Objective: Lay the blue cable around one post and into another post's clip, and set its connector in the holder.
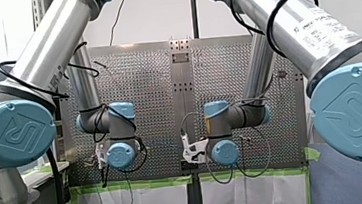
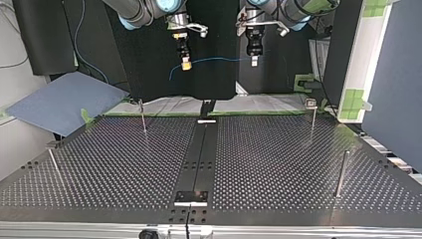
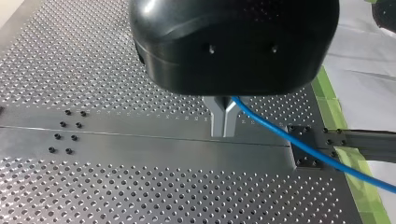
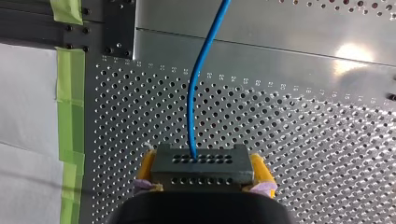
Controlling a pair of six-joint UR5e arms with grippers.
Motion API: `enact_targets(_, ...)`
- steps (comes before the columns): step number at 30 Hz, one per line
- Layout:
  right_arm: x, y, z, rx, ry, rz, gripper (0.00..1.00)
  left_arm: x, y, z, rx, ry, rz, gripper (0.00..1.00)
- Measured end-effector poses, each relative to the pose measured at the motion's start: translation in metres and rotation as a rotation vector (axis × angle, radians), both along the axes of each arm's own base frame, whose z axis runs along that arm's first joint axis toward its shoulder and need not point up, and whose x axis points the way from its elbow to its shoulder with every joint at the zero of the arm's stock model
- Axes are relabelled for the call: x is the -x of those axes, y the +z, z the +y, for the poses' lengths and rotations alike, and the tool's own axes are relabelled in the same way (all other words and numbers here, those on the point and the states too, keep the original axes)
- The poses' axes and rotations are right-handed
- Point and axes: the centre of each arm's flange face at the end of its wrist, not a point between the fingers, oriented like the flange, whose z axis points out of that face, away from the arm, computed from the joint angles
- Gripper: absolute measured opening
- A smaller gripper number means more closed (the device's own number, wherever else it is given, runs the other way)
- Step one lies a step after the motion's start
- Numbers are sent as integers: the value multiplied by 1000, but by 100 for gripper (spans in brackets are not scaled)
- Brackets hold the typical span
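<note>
Item: blue cable (image 2: 219, 60), thin, light, limp; we judge it will sag between holds. Place: strung across the top view's upper middle, aloft. Our left gripper (image 3: 223, 122) pinches its run; our right gripper (image 4: 203, 171) clamps the connector (image 4: 201, 161), the one rigid hold.

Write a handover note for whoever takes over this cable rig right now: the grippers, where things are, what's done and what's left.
Grippers: my left gripper is shut on the blue cable. My right gripper is shut on the connector with its yellow pads.
Where: both are held in the air over the table's far edge in the top view. The cable is strung between them and touches none of the posts.
Done: cable and connector are gripped.
Left: all the routing around the posts, then seating the connector.
</note>
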Motion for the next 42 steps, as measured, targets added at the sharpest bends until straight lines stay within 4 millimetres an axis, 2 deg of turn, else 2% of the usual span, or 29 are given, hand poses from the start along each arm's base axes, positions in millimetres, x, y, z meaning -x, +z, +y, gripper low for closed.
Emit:
enact_targets(27, 0, 1, 1, -2, -2, -2, 0, 1, 0, -3, 8, -9, -2, 0)
enact_targets(33, -4, 21, -2, -9, -35, -40, 0, 3, 12, -16, 60, -36, -18, 0)
enact_targets(42, -8, 56, 1, -49, -20, -110, 0, 0, 35, -12, 136, -7, -22, 0)
